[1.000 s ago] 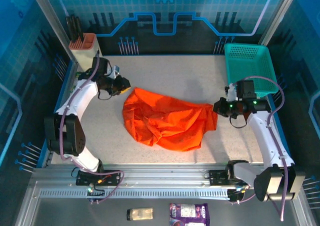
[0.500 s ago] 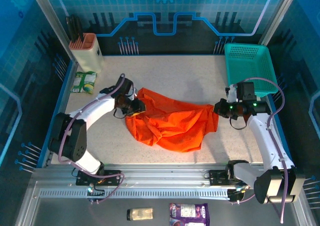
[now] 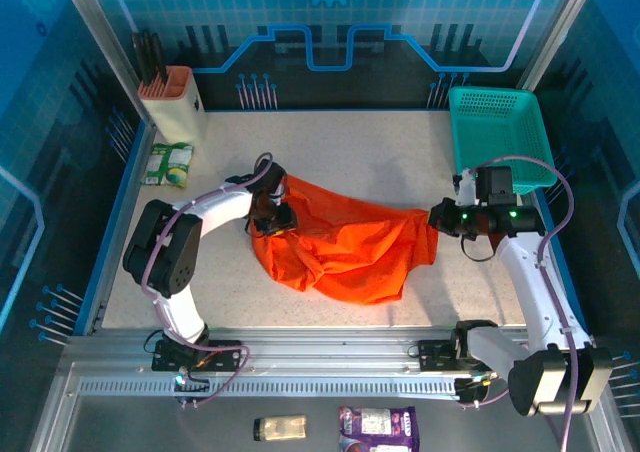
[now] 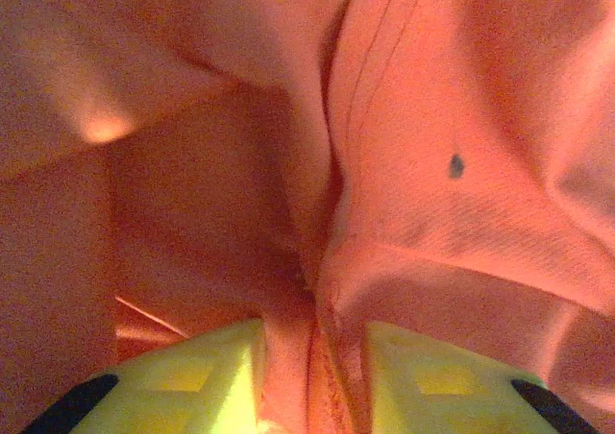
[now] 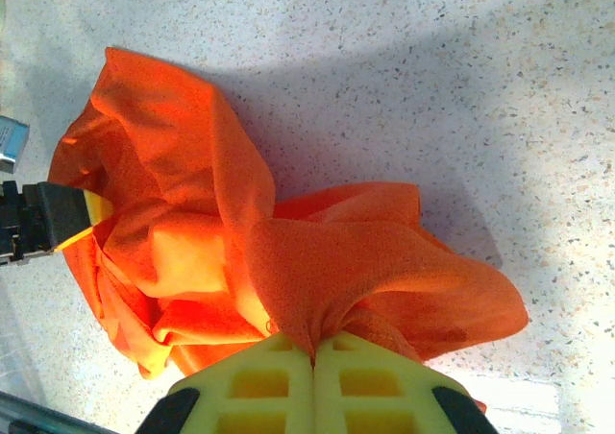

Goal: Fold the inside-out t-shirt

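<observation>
T-shirt [image 3: 345, 247] lies long, left to right; right gripper [image 3: 437, 217] pinches its right end, left gripper [image 3: 279, 216] at the left end has cloth between, squeeze unclear

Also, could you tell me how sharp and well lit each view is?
Top external: sharp, evenly lit. Left wrist: dim and soft, the orange t-shirt close to the lens. Right wrist: crisp, the t-shirt casting a soft shadow on the table.

T-shirt [image 3: 345, 244] on table [image 3: 380, 152] between left gripper [image 3: 282, 217] and right gripper [image 3: 434, 218], basket [image 3: 497, 132] far right corner.
</observation>
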Robot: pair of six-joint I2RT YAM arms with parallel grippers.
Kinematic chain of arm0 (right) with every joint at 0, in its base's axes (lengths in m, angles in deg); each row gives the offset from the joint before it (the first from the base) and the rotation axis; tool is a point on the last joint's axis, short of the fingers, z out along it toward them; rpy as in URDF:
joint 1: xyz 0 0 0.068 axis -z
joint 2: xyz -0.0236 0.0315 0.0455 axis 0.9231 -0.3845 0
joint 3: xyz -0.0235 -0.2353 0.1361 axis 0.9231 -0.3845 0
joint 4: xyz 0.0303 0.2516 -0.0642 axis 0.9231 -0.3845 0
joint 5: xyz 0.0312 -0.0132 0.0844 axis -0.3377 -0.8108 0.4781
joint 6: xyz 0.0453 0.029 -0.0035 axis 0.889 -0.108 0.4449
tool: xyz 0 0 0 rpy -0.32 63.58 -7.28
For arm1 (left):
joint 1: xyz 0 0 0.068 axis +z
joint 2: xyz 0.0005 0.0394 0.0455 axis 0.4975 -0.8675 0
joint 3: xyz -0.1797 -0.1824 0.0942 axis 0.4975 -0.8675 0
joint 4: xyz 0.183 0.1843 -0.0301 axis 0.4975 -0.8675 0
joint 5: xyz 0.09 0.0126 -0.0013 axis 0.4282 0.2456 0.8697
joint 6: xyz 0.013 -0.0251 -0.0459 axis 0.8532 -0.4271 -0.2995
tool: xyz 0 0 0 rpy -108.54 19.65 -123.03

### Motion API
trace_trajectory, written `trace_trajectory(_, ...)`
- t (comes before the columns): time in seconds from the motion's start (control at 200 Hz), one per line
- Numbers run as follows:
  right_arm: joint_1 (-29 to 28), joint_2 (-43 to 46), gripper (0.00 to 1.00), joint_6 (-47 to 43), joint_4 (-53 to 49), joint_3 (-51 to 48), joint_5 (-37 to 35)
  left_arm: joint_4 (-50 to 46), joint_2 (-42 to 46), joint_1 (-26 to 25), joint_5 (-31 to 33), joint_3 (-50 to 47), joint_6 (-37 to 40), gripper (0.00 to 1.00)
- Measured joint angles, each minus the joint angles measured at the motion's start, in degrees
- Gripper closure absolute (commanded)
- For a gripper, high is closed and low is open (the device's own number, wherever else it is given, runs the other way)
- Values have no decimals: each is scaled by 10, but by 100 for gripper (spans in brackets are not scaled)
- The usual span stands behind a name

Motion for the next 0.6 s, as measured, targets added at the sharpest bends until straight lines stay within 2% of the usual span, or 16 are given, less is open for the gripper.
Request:
trace_trajectory(0.19, 0, 6, 100, 0, -4, 1, 0, 2, -12, 0, 5, 42, 3, 100)
trace_trajectory(0.45, 0, 7, 100, 2, -6, 21, 0, -14, -7, 2, 7, 117, 19, 100)
trace_trajectory(0.6, 0, 7, 100, 2, -7, 43, -4, -37, 33, 16, 6, 168, 28, 100)
